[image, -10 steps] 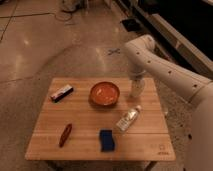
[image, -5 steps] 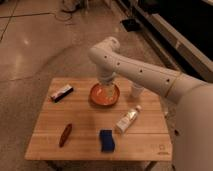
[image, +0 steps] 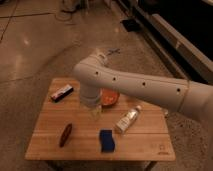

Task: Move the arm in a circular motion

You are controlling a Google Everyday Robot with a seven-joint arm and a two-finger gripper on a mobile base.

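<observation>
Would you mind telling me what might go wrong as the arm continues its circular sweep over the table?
The arm passes well above the wooden table, and the gripper hangs near the table's middle, beside the orange bowl. If it dips, it could clip the bowl's rim. The clear bottle lying on its side just right of the gripper might then be knocked and roll. The blue sponge and the dark oblong item sit in front, possibly within a wider circle.

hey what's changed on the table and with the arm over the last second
The arm swung from the table's right side leftward across it, and now hangs over the middle, partly covering the orange bowl. The gripper points down just in front of the bowl; nothing was picked up or released. The bottle, blue sponge, brown item and packet stayed put.
</observation>
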